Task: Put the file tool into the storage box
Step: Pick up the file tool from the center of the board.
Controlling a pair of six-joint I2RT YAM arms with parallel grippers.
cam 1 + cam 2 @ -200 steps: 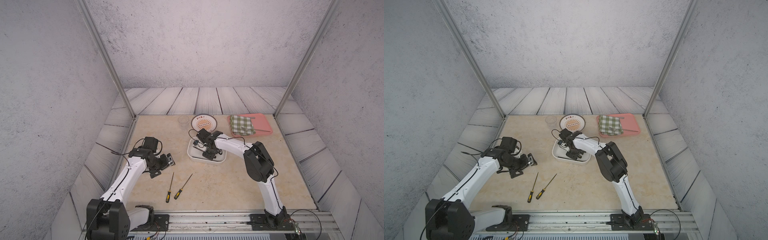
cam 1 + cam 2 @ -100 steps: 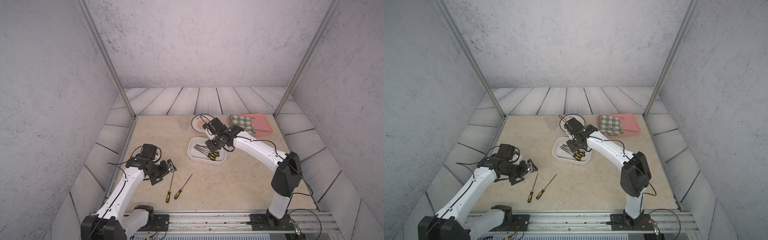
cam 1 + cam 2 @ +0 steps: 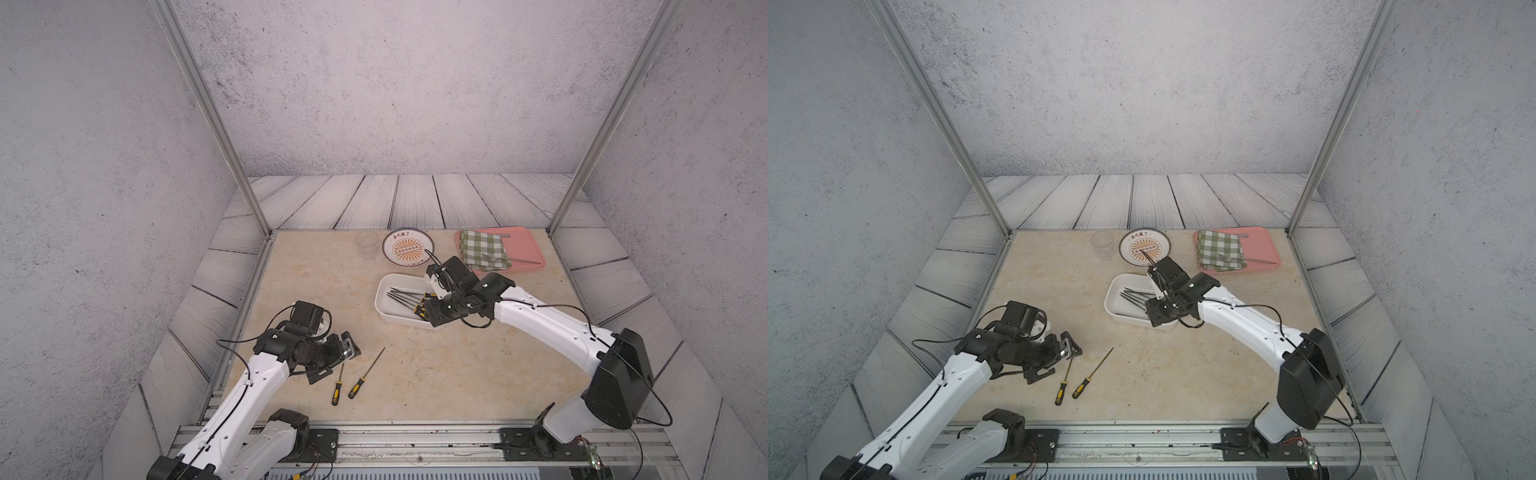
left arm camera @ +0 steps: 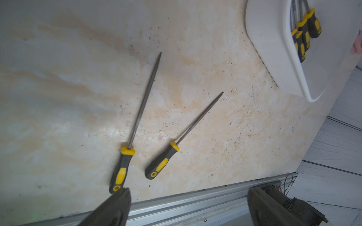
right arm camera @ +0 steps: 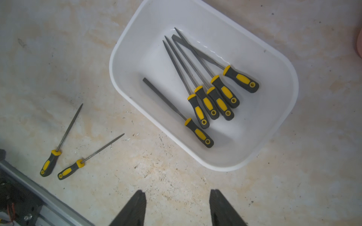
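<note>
Two file tools with yellow-and-black handles lie on the table near the front, one (image 3: 337,384) beside the other (image 3: 365,374); the left wrist view shows them too (image 4: 137,121). My left gripper (image 3: 348,353) hovers just left of them, open and empty (image 4: 188,190). The white storage box (image 3: 384,291) holds several files (image 5: 205,97). My right gripper (image 3: 434,318) hangs above the box's near right end, open with nothing between its fingers (image 5: 177,192).
Behind the box stand a round patterned plate (image 3: 408,247) and a clear glass (image 3: 367,243). At the back right, a pink tray (image 3: 528,245) holds a green checked cloth (image 3: 484,249) and a fork (image 3: 511,260). A metal rail (image 3: 415,436) runs along the front edge.
My right gripper has drawn back from inside the box to its right end, its elbow swinging out to the right. My left gripper has moved forward, closer to the two files on the table.
</note>
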